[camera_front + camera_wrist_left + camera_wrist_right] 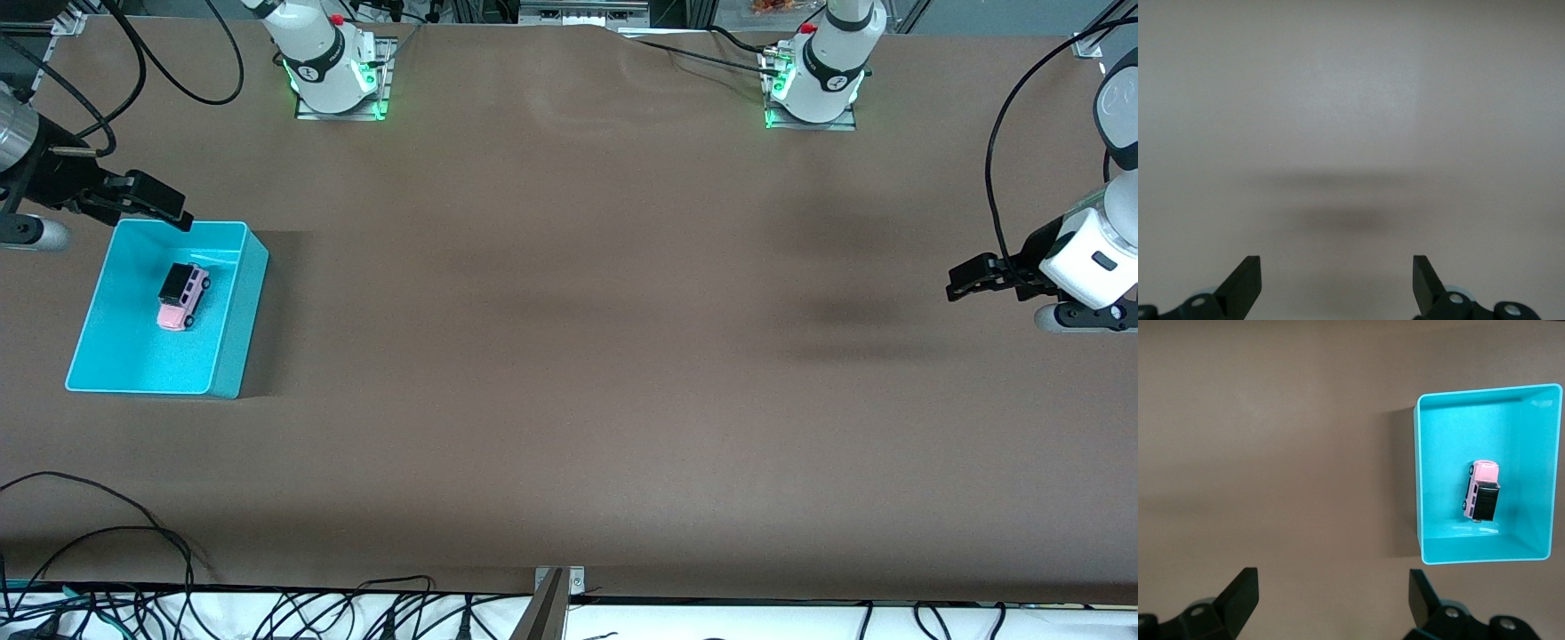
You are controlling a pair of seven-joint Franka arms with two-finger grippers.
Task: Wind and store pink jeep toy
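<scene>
Pink jeep toy (183,298) upright, nose toward front camera.

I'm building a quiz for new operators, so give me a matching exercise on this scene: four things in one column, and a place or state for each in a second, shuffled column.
Column one:
1. pink jeep toy
2. turquoise bin
3. left gripper
4. right gripper

Column two:
A. open and holding nothing, above bare table at the left arm's end
B. on the table at the right arm's end
C. open, up by the bin's rim that is farthest from the front camera
D. lying inside the bin, untouched

Pairs: 1-D, 2-B, 3-A, 4-C
</scene>
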